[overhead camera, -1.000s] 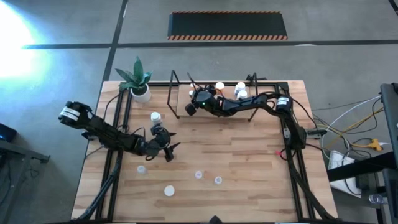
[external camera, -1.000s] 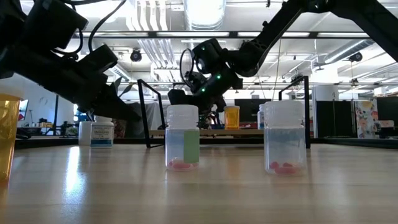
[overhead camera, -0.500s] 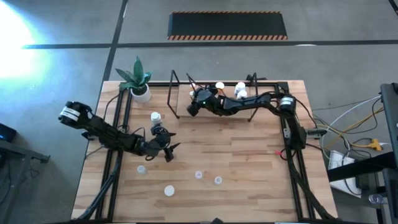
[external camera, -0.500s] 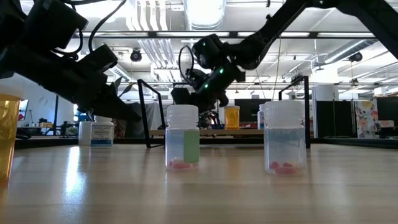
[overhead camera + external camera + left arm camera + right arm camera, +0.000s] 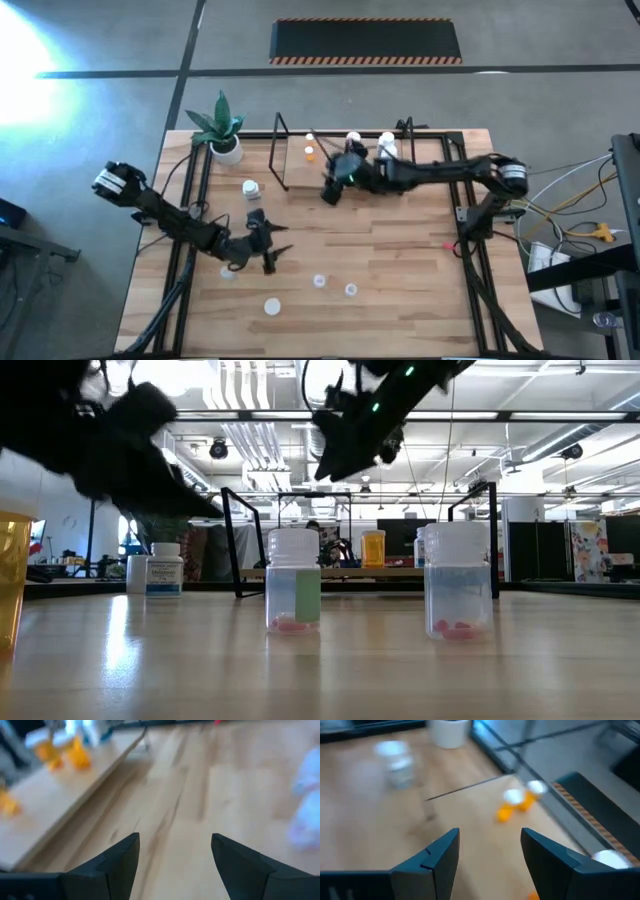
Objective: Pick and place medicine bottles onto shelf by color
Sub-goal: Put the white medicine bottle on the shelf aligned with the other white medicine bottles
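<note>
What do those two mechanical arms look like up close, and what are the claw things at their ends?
Both arms are dark, jointed and slim, each with a pale band near its shoulder and black cables alongside. Each ends in a pincer: the left pincer and right pincer both have two flat, dark, angular fingers. A small green light glows on the right wrist.

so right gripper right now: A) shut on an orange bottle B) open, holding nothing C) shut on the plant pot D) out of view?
B: in the right wrist view the right gripper has its fingers apart with only bare wood between them, and the orange bottles stand apart on the shelf.
</note>
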